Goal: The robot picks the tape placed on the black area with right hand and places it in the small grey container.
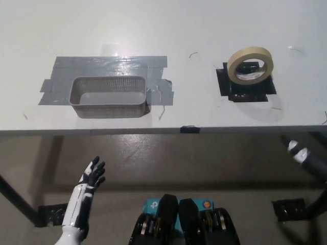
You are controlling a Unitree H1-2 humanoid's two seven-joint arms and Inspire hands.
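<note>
A beige roll of tape [250,51] sits tilted on a black patch [225,86] at the table's right. The small grey mesh container [109,110] stands to the left on strips of grey tape, with nothing visible inside. Only a short piece of my black right arm [306,157] shows at the right edge, below the table's front edge and well short of the tape; its hand is not clear enough to read. My white left hand [92,176] rests low at the lower left, under the table edge, fingers spread and holding nothing.
The white table [204,25] fills the upper half, and its front edge runs across the middle of the picture. A small black mark [189,129] sits on that edge. Dark floor and a table leg [15,199] lie below.
</note>
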